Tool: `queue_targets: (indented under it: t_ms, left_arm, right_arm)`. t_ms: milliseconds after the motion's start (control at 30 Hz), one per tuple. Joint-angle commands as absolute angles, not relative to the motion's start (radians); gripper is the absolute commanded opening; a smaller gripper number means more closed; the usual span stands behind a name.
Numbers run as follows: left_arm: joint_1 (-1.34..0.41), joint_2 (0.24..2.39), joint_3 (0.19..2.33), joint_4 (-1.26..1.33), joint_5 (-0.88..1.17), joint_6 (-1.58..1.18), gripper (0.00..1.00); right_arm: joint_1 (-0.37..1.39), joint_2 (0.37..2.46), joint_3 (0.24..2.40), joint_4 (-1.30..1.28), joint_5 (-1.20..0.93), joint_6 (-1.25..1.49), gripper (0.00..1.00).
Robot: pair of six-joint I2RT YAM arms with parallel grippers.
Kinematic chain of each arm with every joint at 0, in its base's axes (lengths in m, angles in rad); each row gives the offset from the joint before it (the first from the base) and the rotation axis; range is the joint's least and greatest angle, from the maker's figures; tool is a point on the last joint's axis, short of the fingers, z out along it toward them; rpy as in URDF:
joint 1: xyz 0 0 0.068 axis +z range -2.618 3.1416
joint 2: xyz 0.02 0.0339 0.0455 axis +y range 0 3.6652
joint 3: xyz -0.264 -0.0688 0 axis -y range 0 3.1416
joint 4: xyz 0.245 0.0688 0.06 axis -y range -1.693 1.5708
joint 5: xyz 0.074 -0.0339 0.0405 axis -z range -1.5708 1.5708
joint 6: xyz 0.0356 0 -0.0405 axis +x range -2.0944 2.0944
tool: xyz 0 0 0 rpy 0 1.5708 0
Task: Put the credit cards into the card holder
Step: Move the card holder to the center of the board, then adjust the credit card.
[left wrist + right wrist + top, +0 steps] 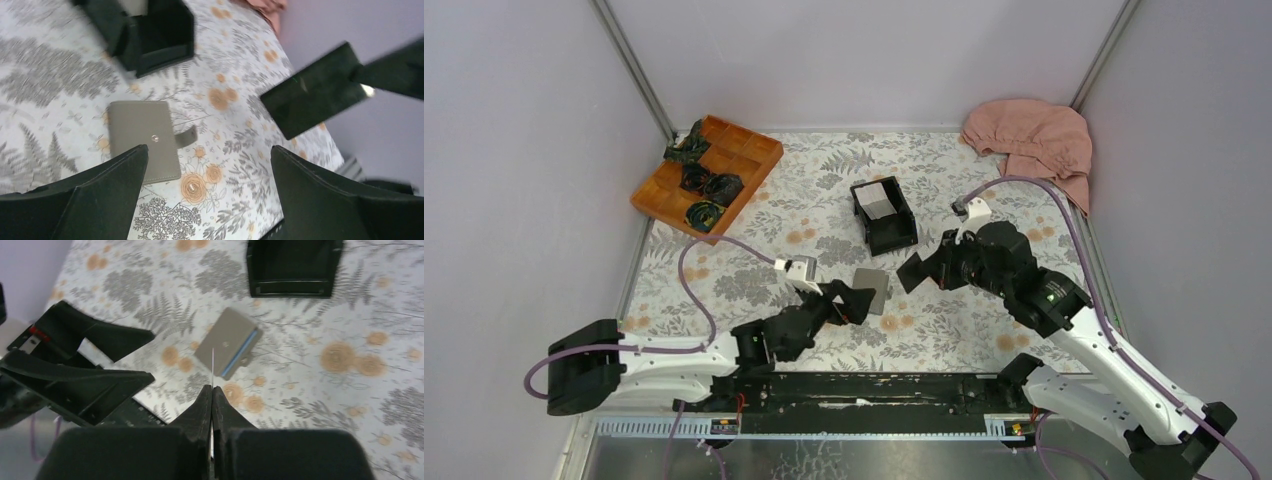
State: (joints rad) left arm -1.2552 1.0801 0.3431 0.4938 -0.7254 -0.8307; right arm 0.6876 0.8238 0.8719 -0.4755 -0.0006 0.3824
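Orange-brown wooden tray (754,150) with dark items sits at the desk's (964,170) far left corner. The left gripper (209,150) hangs wide open, holding nothing, over the near edge of the card holder (142,137), which lies closed and flat mid-desk, its snap tab sticking out. Behind it, the black box (892,235) holds the credit cards (879,200). The right gripper (212,390), jaws pressed together, pinches one black card (213,367) edge-on. A pink cloth (1032,138) is bunched far right.
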Motion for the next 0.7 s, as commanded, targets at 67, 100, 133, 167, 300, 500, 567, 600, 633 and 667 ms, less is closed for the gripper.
queue_targets:
  t_ms: [67,100,133,167,300,500,567,600,633,667]
  left_arm:
    - [-1.245,0.986,0.368,0.685,-0.328,-0.387,1.00]
    - [-1.244,0.986,0.382,0.651,-0.292,-0.376,1.00]
    - [-1.243,0.983,0.391,0.632,-0.272,-0.366,1.00]
    - [-1.238,0.976,0.395,0.621,-0.241,-0.359,1.00]
    - [-1.154,0.950,0.387,0.599,-0.091,-0.380,1.00]
    - [-1.039,0.901,0.362,0.561,0.083,-0.411,0.99]
    - [-1.015,0.902,0.368,0.540,0.128,-0.410,0.99]
    - [-1.005,0.907,0.375,0.531,0.152,-0.411,0.99]
    - [-0.994,0.915,0.381,0.523,0.177,-0.413,0.98]
    - [-0.982,0.926,0.386,0.520,0.209,-0.417,0.98]
  right_arm:
    - [0.695,0.822,0.889,-0.421,-0.295,0.420,0.00]
    - [0.695,0.829,0.888,-0.414,-0.324,0.424,0.00]
    - [0.695,0.835,0.889,-0.413,-0.338,0.426,0.00]
    - [0.695,0.839,0.889,-0.414,-0.350,0.426,0.00]
    - [0.695,0.845,0.873,-0.391,-0.421,0.442,0.00]
    - [0.695,0.869,0.873,-0.384,-0.493,0.444,0.00]
    - [0.696,0.881,0.874,-0.377,-0.520,0.444,0.00]
    - [0.695,0.887,0.873,-0.372,-0.533,0.445,0.00]
    - [0.694,0.893,0.872,-0.366,-0.549,0.446,0.00]
    - [0.695,0.898,0.869,-0.359,-0.560,0.448,0.00]
